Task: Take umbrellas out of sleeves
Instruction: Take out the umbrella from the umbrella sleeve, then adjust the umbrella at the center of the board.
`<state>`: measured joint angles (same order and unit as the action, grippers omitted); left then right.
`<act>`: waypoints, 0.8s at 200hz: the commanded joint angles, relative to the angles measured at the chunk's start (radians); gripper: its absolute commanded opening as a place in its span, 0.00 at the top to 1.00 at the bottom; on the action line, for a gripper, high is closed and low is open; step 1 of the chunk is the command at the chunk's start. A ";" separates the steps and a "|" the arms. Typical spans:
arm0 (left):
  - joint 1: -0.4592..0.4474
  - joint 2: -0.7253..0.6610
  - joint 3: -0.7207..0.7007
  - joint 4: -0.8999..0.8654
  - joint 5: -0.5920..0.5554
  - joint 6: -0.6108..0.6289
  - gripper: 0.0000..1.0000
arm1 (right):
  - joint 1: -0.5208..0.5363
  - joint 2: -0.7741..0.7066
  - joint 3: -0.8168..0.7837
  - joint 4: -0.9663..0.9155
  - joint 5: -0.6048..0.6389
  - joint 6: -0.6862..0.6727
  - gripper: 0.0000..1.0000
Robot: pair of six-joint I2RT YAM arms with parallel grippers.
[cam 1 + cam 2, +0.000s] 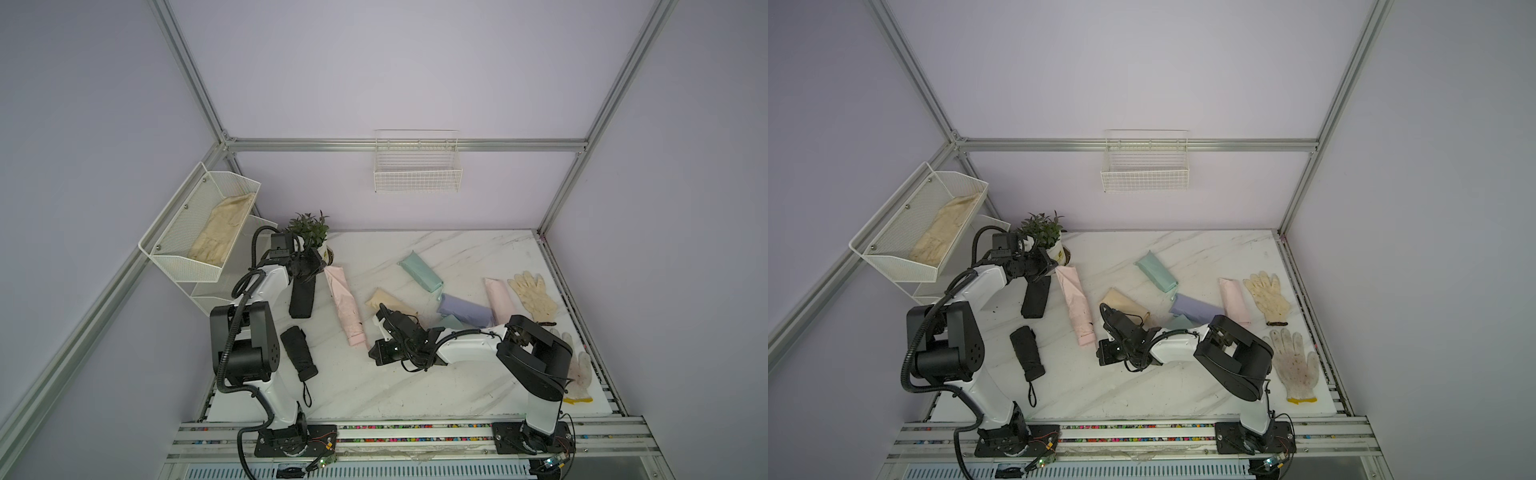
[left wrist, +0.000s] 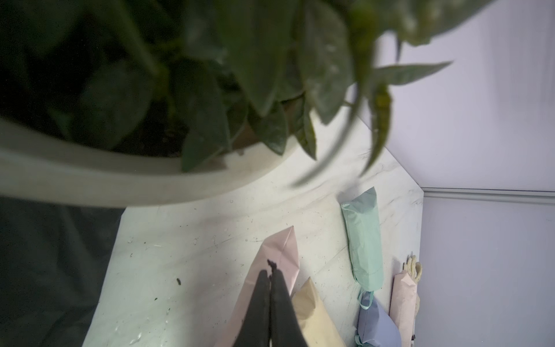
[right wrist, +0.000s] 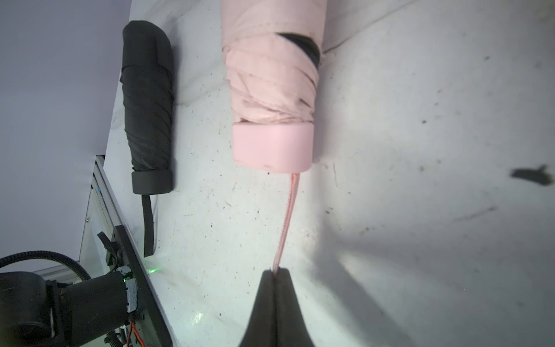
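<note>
The right gripper (image 3: 276,272) is clamped on the wrist loop (image 3: 285,216) of the pink umbrella (image 3: 271,90). The umbrella lies on the bench (image 1: 415,386) just left of centre in a top view, handle and part of the canopy out of the pink sleeve (image 1: 343,303), the rest inside.

The left gripper (image 2: 271,273) is closed at the sleeve's far end, in the lower middle of the left wrist view. Whether it pinches the fabric cannot be told.

That is the main risk: if the sleeve is not anchored, a pull would likely drag sleeve and umbrella together. The loop is thin and taut, so it may slip from the jaws, or the folds may snag at the sleeve mouth. The potted plant (image 1: 309,228) sits right beside the left gripper, where a small sideways move could knock it.
</note>
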<state>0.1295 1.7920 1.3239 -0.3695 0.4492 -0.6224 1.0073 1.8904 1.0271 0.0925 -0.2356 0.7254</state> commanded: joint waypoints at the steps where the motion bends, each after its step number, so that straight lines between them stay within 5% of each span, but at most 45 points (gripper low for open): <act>1: 0.027 0.023 0.068 -0.005 -0.007 0.049 1.00 | 0.029 0.018 0.026 0.010 -0.033 0.023 1.00; 155: 0.087 0.039 0.041 0.059 0.075 0.015 1.00 | 0.159 0.026 -0.019 0.001 0.004 0.072 1.00; 160: 0.087 0.044 0.044 0.062 0.086 0.014 1.00 | 0.159 0.022 -0.013 -0.012 0.014 0.068 0.92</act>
<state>0.2096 1.8305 1.3251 -0.3515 0.4812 -0.5926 1.1637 1.8988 0.9779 0.1078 -0.2554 0.7956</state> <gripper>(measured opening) 0.047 0.041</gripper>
